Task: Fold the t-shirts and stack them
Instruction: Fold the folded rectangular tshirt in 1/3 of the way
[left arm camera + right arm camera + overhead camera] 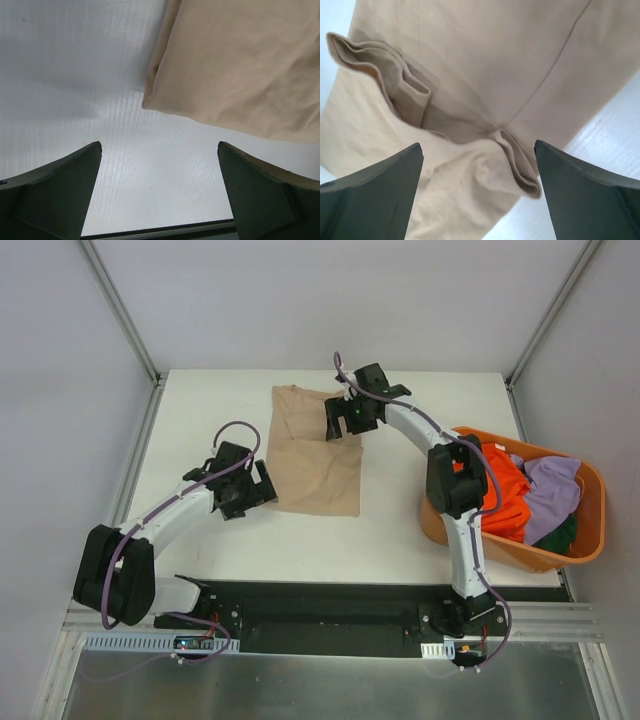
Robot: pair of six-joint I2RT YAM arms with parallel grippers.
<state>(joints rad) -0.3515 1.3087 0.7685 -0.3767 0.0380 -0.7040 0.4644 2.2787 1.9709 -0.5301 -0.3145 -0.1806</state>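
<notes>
1. Top view gives you the layout. The tan t-shirt lies roughly flat mid-table on the white table, apart from the orange basket at the right edge.
2. The basket shows in the top view only. It holds an orange t-shirt, a lavender t-shirt and a dark green t-shirt, heaped and unfolded, with the lavender one on top towards the far rim.
3. Left wrist view: the left gripper is released, jaws spread wide, with nothing in it. It sits over bare table, and the tan shirt's corner lies just ahead of the fingers, untouched.
4. Right wrist view: the right gripper is also released and empty, jaws wide over the shirt's far right part.
5. Only the right wrist view shows you two raised ridges of bunched cloth and a seam line between the fingers. From the top, the arm hides that patch.
6. You can't tell from any view whether the right fingertips touch the cloth.
</notes>
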